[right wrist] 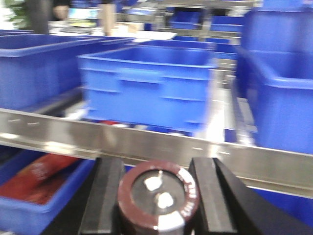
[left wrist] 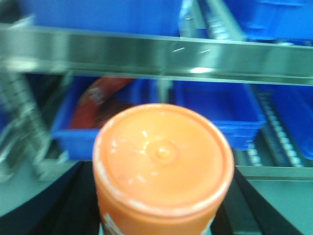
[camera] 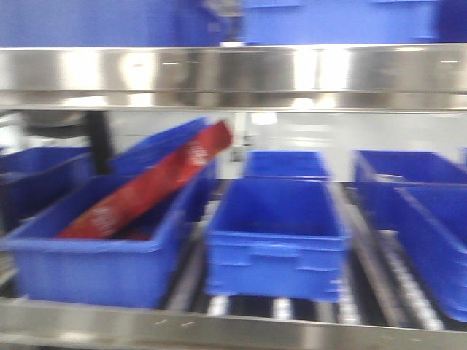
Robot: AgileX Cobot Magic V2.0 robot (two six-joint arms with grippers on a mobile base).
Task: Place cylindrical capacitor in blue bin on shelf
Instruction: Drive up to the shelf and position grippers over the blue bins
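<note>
Storeroom or warehouse picking area, stainless-steel shelf [camera: 233, 69] with roller tracks [camera: 405, 288], rows of blue bins [camera: 276, 233]

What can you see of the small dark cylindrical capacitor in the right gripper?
The small dark cylindrical capacitor shows only its round end face to the right wrist camera: maroon-brown, with two pale terminals, white lettering round the rim and a silvery lower edge. Its body is hidden. The right gripper holds it, one black finger against each side. It hangs in front of the shiny steel shelf rail, not in any blue bin.

Dark cylindrical capacitor [right wrist: 159, 198] between fingers [right wrist: 105, 196]
</note>
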